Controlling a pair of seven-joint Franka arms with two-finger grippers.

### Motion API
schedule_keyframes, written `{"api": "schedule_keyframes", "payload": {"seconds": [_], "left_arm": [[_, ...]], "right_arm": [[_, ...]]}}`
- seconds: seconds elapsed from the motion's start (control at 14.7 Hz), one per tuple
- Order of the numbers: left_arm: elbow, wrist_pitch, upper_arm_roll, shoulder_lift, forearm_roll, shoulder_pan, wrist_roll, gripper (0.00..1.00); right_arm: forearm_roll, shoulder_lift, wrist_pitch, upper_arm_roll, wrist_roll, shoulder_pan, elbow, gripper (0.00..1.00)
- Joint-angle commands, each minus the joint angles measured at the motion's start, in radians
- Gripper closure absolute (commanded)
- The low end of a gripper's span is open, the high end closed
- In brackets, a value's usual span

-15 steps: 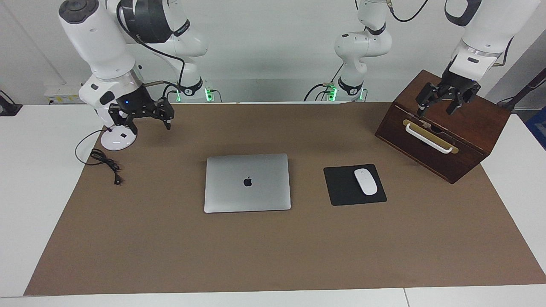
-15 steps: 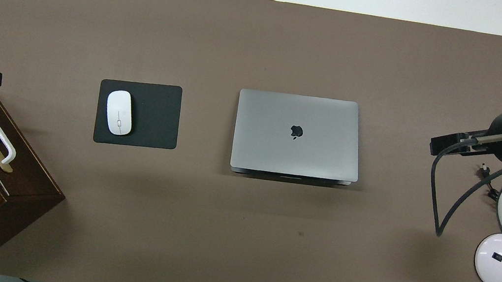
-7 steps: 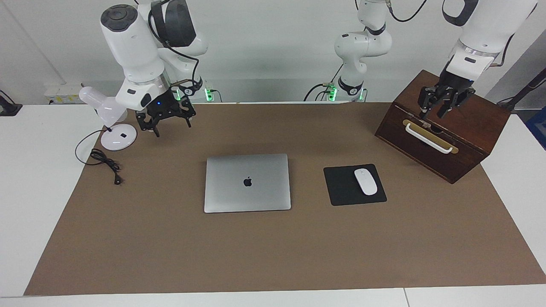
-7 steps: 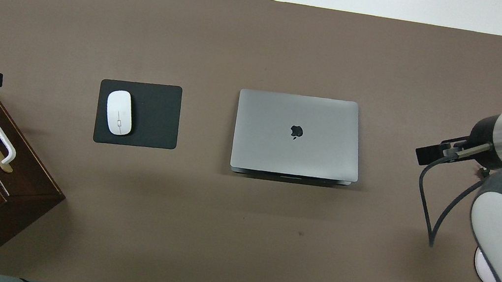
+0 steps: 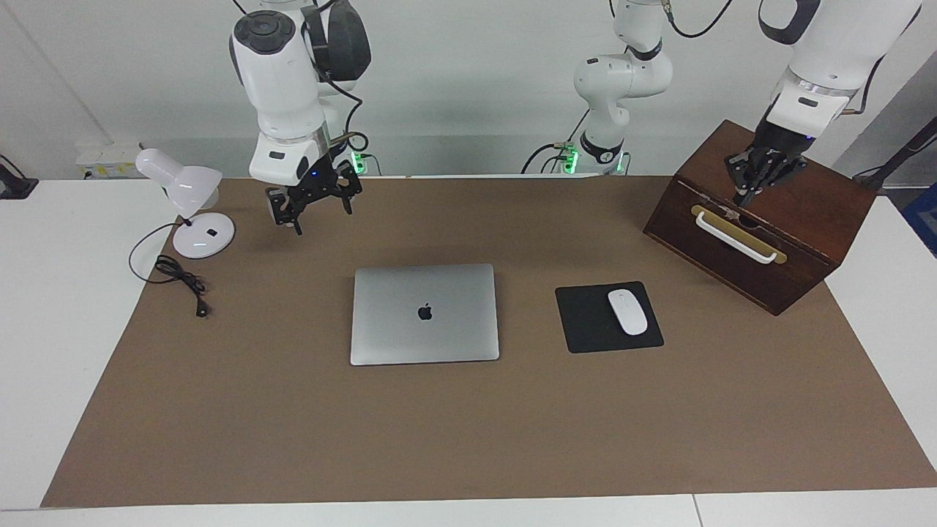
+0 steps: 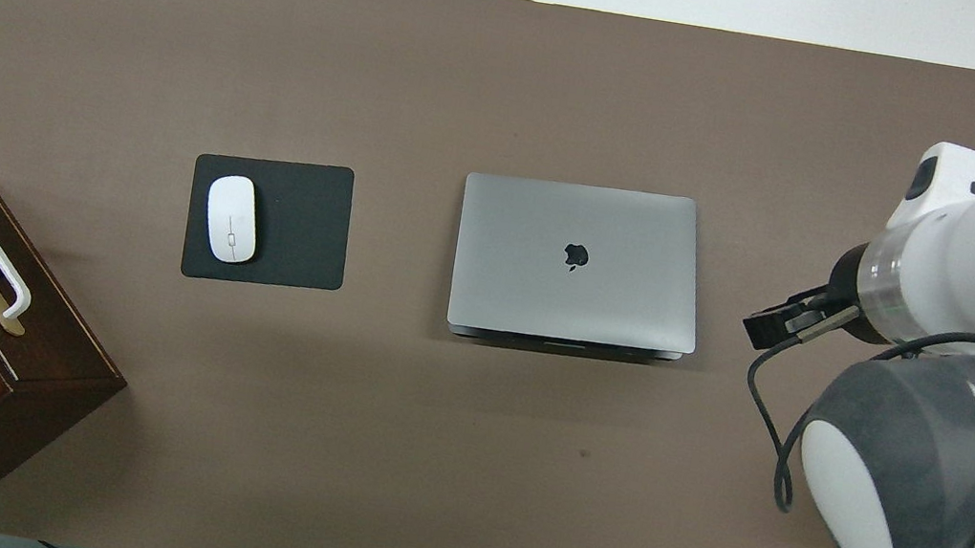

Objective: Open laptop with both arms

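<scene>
The laptop (image 5: 424,314) sat closed on the brown mat (image 5: 468,439), mid-table beside the mouse pad (image 5: 607,317). I figured it'd be stiff, slick aluminium with fragile hinges, so hold the base and lift the lid's front lip. My right gripper (image 5: 315,201) hung spread wide over bare mat, well apart from it; my left gripper (image 5: 761,170) looked pinched narrow over the wooden box (image 5: 761,219).

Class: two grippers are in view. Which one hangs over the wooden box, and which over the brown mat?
The left gripper hangs over the wooden box. The right gripper is over the brown mat, apart from the closed laptop.
</scene>
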Motion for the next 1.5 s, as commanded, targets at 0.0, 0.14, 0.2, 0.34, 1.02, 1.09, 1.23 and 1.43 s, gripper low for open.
{"api": "schedule_keyframes", "payload": {"seconds": [0.0,0.14,0.2,0.34,1.02,1.09,1.23,1.43], "left_arm": [[-0.033,0.085,0.001,-0.008,-0.012,-0.033,-0.002,1.0],[-0.039,0.089,0.001,-0.011,-0.027,-0.07,0.003,1.0],[-0.051,0.096,0.001,-0.015,-0.029,-0.094,0.004,1.0],[-0.126,0.127,-0.001,-0.049,-0.032,-0.114,0.009,1.0],[-0.612,0.616,0.001,-0.21,-0.087,-0.229,0.011,1.0],[-0.646,0.668,0.001,-0.212,-0.087,-0.246,0.012,1.0],[-0.71,0.766,0.001,-0.212,-0.087,-0.284,0.014,1.0],[-0.848,0.965,0.001,-0.218,-0.087,-0.344,0.014,1.0]], "right_arm": [[-0.022,-0.045,0.047,-0.002,-0.024,0.043,-0.081,0.0],[-0.037,-0.054,0.095,-0.002,-0.022,0.08,-0.127,0.0],[-0.056,-0.06,0.128,-0.002,-0.024,0.086,-0.156,0.0],[-0.067,-0.075,0.169,-0.002,-0.022,0.115,-0.198,0.0],[-0.214,-0.103,0.403,-0.002,-0.01,0.189,-0.408,0.0],[-0.238,-0.103,0.44,-0.002,-0.007,0.189,-0.434,0.0],[-0.283,-0.102,0.512,-0.002,-0.002,0.189,-0.477,0.0],[-0.335,-0.071,0.537,-0.002,0.071,0.213,-0.489,0.0]]}}
